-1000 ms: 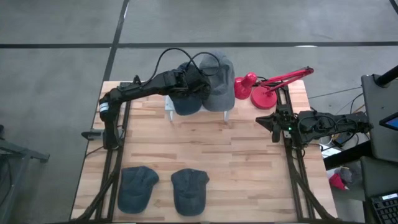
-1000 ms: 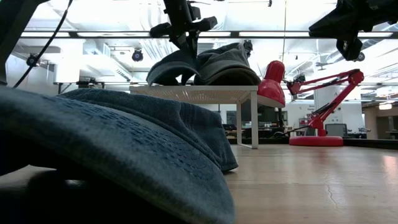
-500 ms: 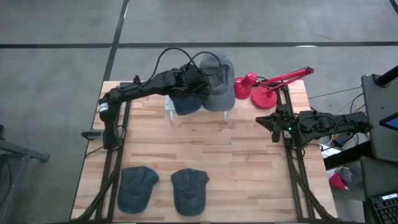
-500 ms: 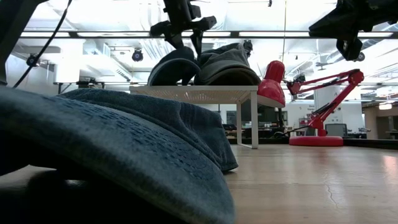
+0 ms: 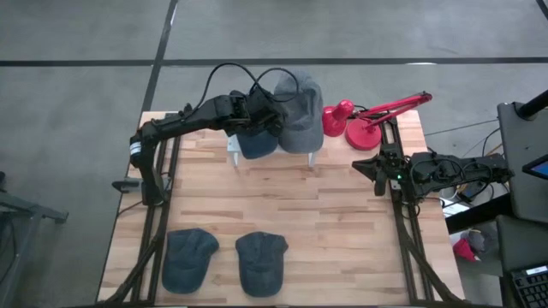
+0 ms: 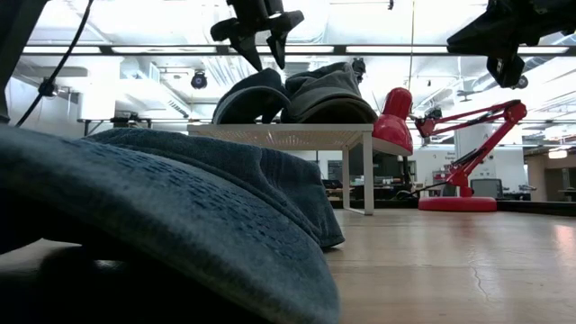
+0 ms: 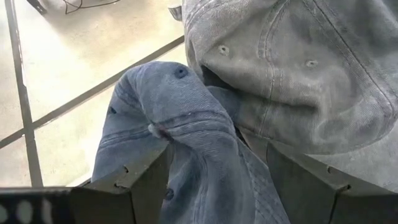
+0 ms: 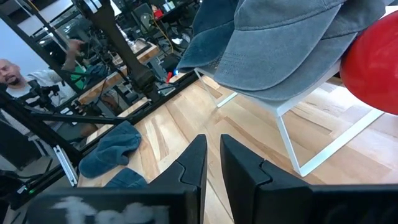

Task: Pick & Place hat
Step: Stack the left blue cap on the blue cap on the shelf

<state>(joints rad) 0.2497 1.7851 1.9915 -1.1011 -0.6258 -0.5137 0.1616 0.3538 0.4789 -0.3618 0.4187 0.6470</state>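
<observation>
Hats first: the blue hat (image 5: 255, 141) I was placing sits on the white stand (image 5: 233, 156) at the far edge of the table (image 5: 334, 214), leaning against the grey hat (image 5: 300, 120) already there. My left gripper (image 6: 261, 49) hangs just above it with fingers spread and nothing between them, so I judge this placement done. Two more blue hats (image 5: 190, 257) lie near the front edge, presumably next. My right gripper (image 5: 377, 175) waits beside the red lamp (image 5: 355, 128), fingers (image 8: 193, 165) nearly together and empty. I can make out no brand or writing on any hat, though the wrist view is tight.
</observation>
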